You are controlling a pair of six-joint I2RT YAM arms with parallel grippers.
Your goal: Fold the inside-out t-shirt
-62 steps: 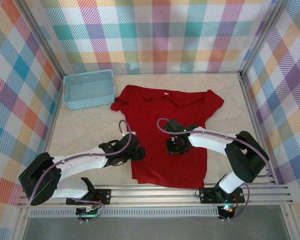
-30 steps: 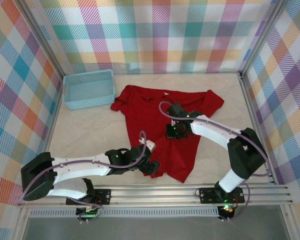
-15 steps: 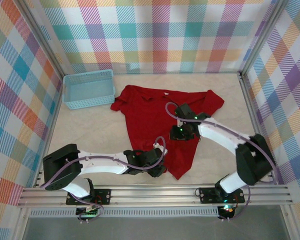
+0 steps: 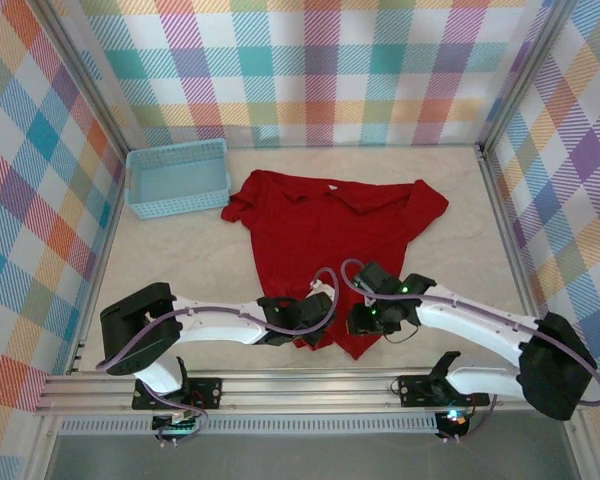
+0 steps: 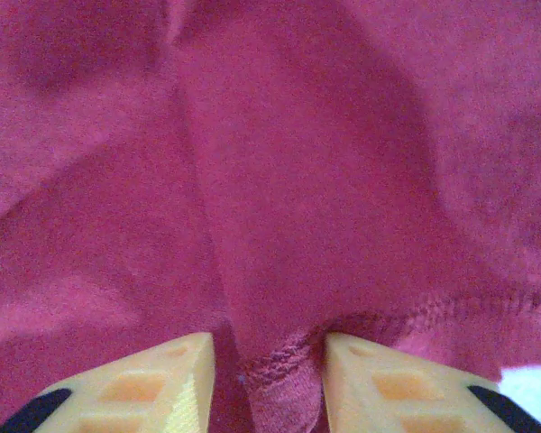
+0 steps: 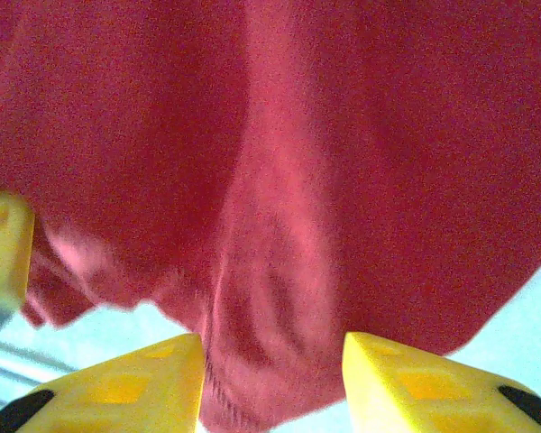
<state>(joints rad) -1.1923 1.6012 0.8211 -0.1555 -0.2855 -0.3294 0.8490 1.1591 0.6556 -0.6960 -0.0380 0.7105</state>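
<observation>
Lying flat on the pale table, the red inside-out t-shirt has its collar toward the far wall and its sleeves spread, one sleeve just beside the light-blue basket in the far corner. The lower half no longer lies square as it did a couple of seconds ago: one side has been swept inward, so the body now tapers to a bunched point near the front edge. At that point the left gripper sits low on the cloth. Its wrist camera shows the stitched hem rising as a ridge between its yellow fingers, which have drawn in from wide to narrow and appear to pinch that fold. Close beside it, the right gripper has travelled from the middle of the shirt down to the same hem. Its wrist camera shows the jaws parted about halfway, astride a soft crease with nothing clamped, and pale table showing past the cloth edge. Judged from this, both tools have arrived at the bottom hem, one taking hold and the other opened ready to. That would suit lifting the hem toward the collar for a fold, but the cloth is bunched and may need spreading first, or the fold will come out lopsided
</observation>
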